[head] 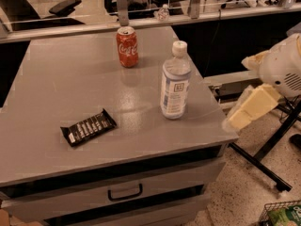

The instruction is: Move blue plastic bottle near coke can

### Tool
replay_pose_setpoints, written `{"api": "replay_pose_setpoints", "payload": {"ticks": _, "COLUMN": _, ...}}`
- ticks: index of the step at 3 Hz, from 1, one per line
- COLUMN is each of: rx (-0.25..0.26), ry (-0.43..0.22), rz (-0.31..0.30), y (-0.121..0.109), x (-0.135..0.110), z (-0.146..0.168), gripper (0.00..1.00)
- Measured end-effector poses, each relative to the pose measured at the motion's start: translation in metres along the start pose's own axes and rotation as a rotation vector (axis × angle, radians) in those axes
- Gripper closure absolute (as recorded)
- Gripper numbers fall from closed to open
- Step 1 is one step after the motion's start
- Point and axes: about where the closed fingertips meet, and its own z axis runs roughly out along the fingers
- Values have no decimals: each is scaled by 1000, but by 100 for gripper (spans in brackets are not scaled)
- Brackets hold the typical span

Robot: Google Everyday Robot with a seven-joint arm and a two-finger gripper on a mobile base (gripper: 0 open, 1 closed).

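Observation:
The blue plastic bottle stands upright on the right part of the grey table. It is clear and bluish, with a white cap and a pale label. The coke can stands upright farther back, to the bottle's left, about a bottle's height away. My gripper, cream-coloured on a white arm, hangs off the table's right edge. It is to the right of the bottle at about mid-bottle height and touches nothing.
A black candy-bar wrapper lies flat at the front left of the table. A drawer handle is below the front edge. A black stand leg crosses the floor at right. A tiny clear bottle sits on the ledge behind.

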Motion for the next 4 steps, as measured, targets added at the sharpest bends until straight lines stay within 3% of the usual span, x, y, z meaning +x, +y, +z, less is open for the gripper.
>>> {"api": "replay_pose_setpoints", "payload": {"ticks": 1, "rx": 36, "ry": -286, "rz": 79, "y": -14, "x": -11, "z": 32, "gripper": 0}}
{"api": "replay_pose_setpoints", "payload": {"ticks": 2, "rx": 89, "ry": -487, "rz": 102, "y": -29, "x": -32, "z": 40, "gripper": 0}}
{"api": "replay_pose_setpoints", "payload": {"ticks": 3, "rx": 93, "ry": -530, "rz": 98, "y": -28, "x": -47, "z": 35, "gripper": 0}}
{"api": "replay_pose_setpoints", "payload": {"ticks": 4, "rx": 94, "ry": -528, "rz": 98, "y": -28, "x": -46, "z": 35, "gripper": 0}}
